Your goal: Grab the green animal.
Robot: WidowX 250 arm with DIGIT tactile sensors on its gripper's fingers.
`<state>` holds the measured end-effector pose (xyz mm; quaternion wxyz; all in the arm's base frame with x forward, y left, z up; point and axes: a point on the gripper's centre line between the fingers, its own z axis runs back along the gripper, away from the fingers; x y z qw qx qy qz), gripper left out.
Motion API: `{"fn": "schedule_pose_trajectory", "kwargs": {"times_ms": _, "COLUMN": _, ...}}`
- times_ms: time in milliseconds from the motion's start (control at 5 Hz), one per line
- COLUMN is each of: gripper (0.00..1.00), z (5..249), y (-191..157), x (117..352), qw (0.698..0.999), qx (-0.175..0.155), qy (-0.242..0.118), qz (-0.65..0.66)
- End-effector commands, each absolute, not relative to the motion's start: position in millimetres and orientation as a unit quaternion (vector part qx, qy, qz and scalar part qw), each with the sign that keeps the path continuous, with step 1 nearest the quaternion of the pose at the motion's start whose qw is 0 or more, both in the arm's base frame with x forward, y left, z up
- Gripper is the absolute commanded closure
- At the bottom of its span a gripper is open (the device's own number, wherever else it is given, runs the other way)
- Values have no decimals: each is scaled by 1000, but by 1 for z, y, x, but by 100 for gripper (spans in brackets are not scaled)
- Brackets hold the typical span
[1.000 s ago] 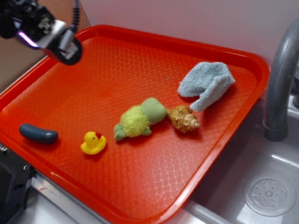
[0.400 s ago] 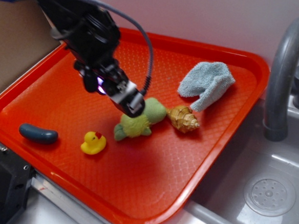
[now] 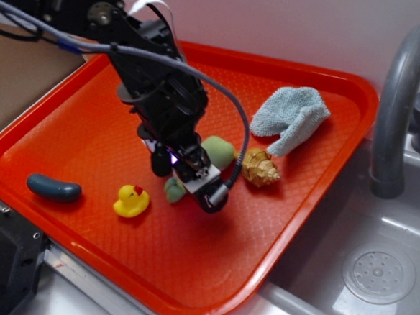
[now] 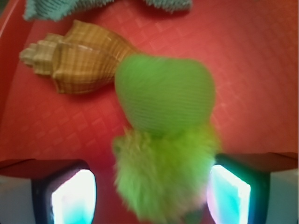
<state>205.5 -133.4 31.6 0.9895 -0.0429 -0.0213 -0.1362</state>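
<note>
Green animal: the green animal (image 4: 163, 140) lies on the red tray (image 3: 64, 131), near the middle. Its smooth round head (image 3: 218, 151) pokes out behind the arm, and one small foot (image 3: 173, 191) shows in front. In the wrist view its fuzzy body sits right between the two fingers.
Gripper: the gripper (image 3: 189, 175) is low over the toy. Its fingers (image 4: 70, 196) are spread apart, one on each side of the fuzzy body. The right finger looks like it touches the fur. The left finger has a gap beside it. They are not squeezing the toy.
Arm: the black arm (image 3: 158, 89) reaches down from the top left and hides most of the toy in the outside view. A gray cable (image 3: 240, 126) loops off it.
Shell: the tan shell (image 3: 259, 167) lies just beside the toy's head.
Duck: the yellow duck (image 3: 131, 200) sits near the toy, toward the front left.
Cloth: the blue cloth (image 3: 291, 116) lies past the shell, toward the back right.
Dark lump: a dark blue lump (image 3: 53, 188) lies far off on the left side of the tray.
Sink: a gray sink (image 3: 376, 261) and tap (image 3: 396, 94) are to the right of the tray.
</note>
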Motion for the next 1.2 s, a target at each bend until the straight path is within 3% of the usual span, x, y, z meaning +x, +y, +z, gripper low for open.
{"fn": "schedule_pose_trajectory", "kwargs": {"times_ms": 0, "gripper": 100, "z": 31, "y": -125, "x": 213, "qw": 992, "qx": -37, "qy": -33, "qz": -112}}
{"fn": "schedule_pose_trajectory", "kwargs": {"times_ms": 400, "gripper": 100, "z": 38, "y": -121, "x": 213, "qw": 992, "qx": -40, "qy": -39, "qz": -111}}
{"fn": "schedule_pose_trajectory", "kwargs": {"times_ms": 600, "gripper": 100, "z": 66, "y": -116, "x": 212, "qw": 992, "qx": -23, "qy": -60, "qz": -105}}
{"fn": "schedule_pose_trajectory", "kwargs": {"times_ms": 800, "gripper": 100, "z": 96, "y": -103, "x": 217, "qw": 994, "qx": -35, "qy": -80, "qz": -70}}
{"fn": "schedule_pose_trajectory", "kwargs": {"times_ms": 1000, "gripper": 100, "z": 131, "y": -75, "x": 215, "qw": 995, "qx": -7, "qy": -100, "qz": -7}}
